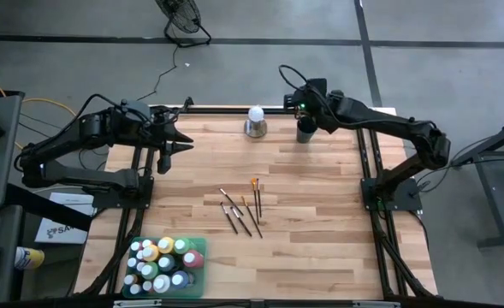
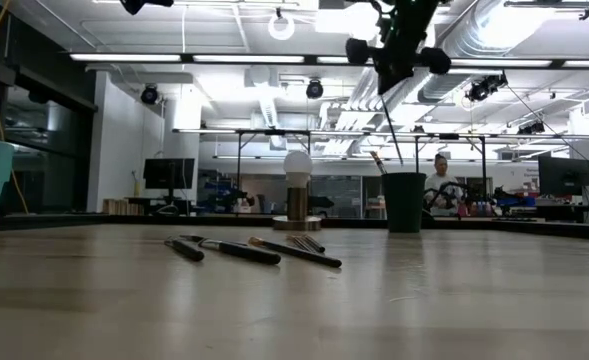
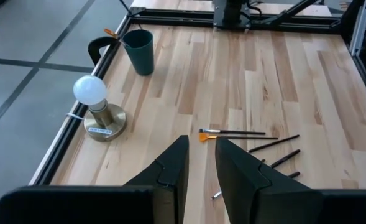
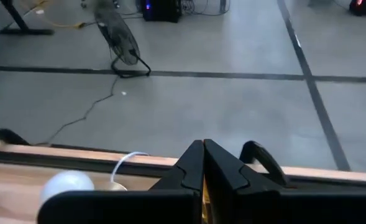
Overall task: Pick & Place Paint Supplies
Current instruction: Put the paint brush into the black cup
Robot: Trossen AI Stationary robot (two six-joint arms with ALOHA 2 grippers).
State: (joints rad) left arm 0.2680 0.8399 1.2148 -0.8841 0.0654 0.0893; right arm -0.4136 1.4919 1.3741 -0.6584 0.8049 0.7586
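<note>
From the high view I see my left arm reaching in over the table's point(image 1: 320, 188) left edge near the far corner, elbow bent, its left gripper point(image 1: 183, 142) pointing across the boards with nothing in it. My right arm stretches from the right edge along the far edge, and the right gripper point(image 1: 303, 107) hangs directly above the dark green cup point(image 1: 305, 131), beside the white ball on a metal base point(image 1: 255, 121). The brushes point(image 1: 243, 208) lie loose near the table's middle, and the paint bottles point(image 1: 164, 263) stand packed in a green tray point(image 1: 198, 272) at the near left corner. In the low view the right gripper point(image 2: 392, 72) hangs above the cup point(image 2: 404, 202) and a thin rod point(image 2: 392, 130) runs down from it into the cup, while the brushes point(image 2: 254, 250) lie flat before the ball. The left wrist view shows the left gripper's jaws a narrow gap apart, empty, aimed toward the brushes point(image 3: 257, 142). The right wrist view shows the right gripper's point(image 4: 203, 163) jaws pressed together, with a sliver of yellow between them low down.
</note>
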